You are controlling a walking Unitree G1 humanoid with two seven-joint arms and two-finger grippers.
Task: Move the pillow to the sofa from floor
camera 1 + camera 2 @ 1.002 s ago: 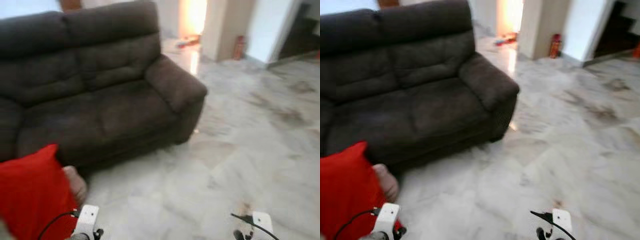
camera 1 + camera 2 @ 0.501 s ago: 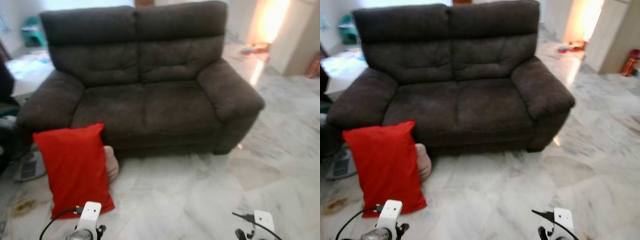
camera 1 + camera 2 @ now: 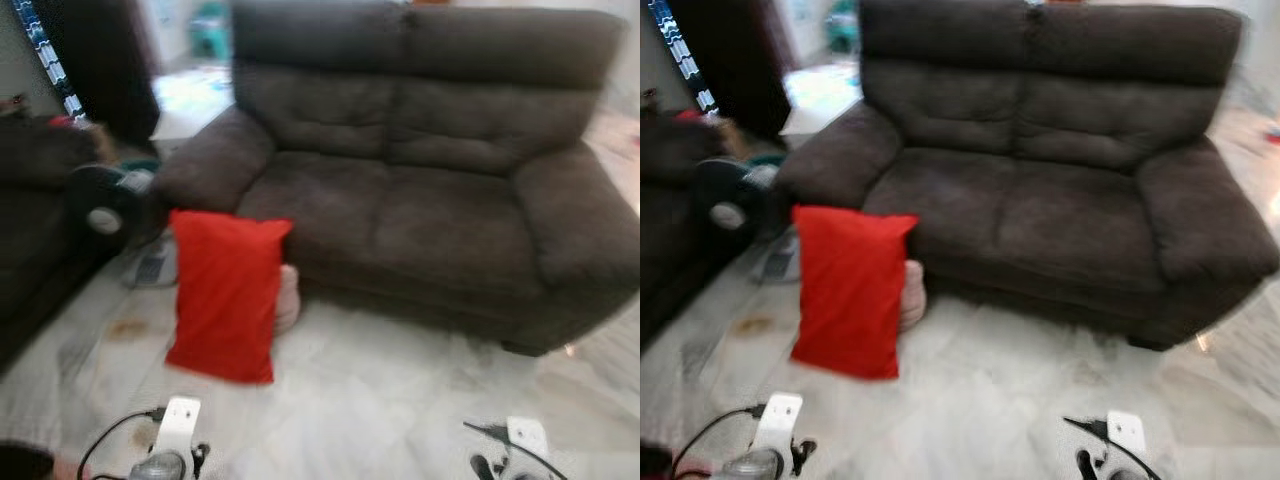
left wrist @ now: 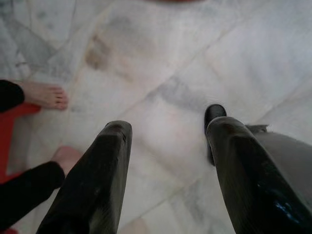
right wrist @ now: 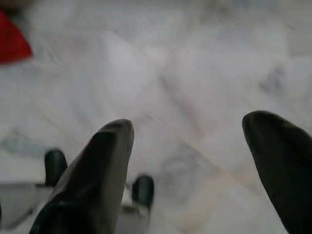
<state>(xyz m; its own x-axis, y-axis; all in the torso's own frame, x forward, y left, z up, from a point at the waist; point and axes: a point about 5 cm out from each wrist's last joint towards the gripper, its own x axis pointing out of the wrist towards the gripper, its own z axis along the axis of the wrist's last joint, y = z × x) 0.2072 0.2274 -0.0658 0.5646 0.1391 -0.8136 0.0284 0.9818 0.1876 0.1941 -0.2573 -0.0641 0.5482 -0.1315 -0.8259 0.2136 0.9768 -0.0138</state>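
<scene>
We stand on a pale marble floor [image 3: 400, 400] facing a dark brown sofa [image 3: 430, 200] that spans most of the head views, which are slightly blurred. Our left gripper [image 4: 165, 161] hangs low over bare floor, its two black fingers [image 4: 97, 185] spread well apart with nothing between them. Our right gripper [image 5: 195, 165] hangs likewise, fingers [image 5: 92, 180] wide apart and holding nothing.

The red pillow [image 3: 227, 295] stands upright on the floor ahead of the left gripper and a little beyond it, its back edge leaning against the sofa's front near the sofa's left armrest [image 3: 215, 160]. A pale rounded thing [image 3: 288, 298] sits tucked between the pillow and the sofa base; we cannot tell what it is. In the right wrist view a corner of red [image 5: 12, 44] shows well away from the right gripper.

Between both grippers and the sofa's front edge the floor lies open, widest ahead of the right gripper. The seat cushions [image 3: 400, 215] are bare from armrest to armrest. Left of the pillow the space narrows: a dark fan [image 3: 105, 205] stands near the armrest, with its flat grey base [image 3: 152, 267] on the floor, and a second dark piece of furniture [image 3: 40, 230] runs along the far left.

In the left wrist view, a person's bare foot [image 4: 46, 95] rests on the floor beside the left gripper, with a black trouser leg [image 4: 24, 190] nearer still.
</scene>
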